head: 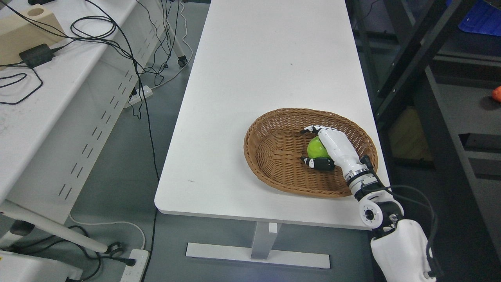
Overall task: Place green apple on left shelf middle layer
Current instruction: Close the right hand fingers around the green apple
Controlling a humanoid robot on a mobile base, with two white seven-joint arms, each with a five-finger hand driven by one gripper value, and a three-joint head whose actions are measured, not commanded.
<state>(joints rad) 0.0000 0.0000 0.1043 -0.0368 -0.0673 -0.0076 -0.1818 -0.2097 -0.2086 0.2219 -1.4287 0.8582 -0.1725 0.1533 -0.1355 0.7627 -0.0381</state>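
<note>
Right robot hand inside the wicker basket, fingers open around the green apple.

Basket: woven wicker, brown, rough ribbed weave, matt. Green apple: smooth skin, slight sheen. Right hand: glossy white hard plastic shell, black matt fingertips, metal-looking ring at the wrist. Surface: white laminate, smooth, matt, faint specks. Floor: grey, smooth, dull. Cables: black rubbery sheath. Shelf frame: dark painted metal, matt.
</note>
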